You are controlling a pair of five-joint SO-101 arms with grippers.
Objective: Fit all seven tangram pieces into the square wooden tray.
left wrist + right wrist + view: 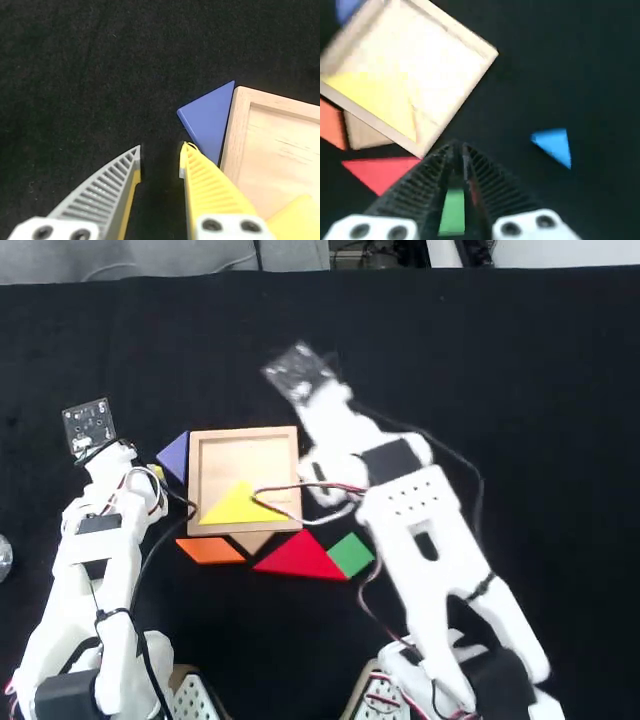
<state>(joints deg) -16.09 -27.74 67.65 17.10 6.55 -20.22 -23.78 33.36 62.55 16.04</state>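
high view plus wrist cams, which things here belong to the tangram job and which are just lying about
Job: wooden tray; yellow triangle inside it; dark blue triangle, orange piece, tan piece, red triangle and green square around it; light blue triangle farther off.
Lying about: shiny round thing at the high view's left edge; grey cloth beyond the black table.
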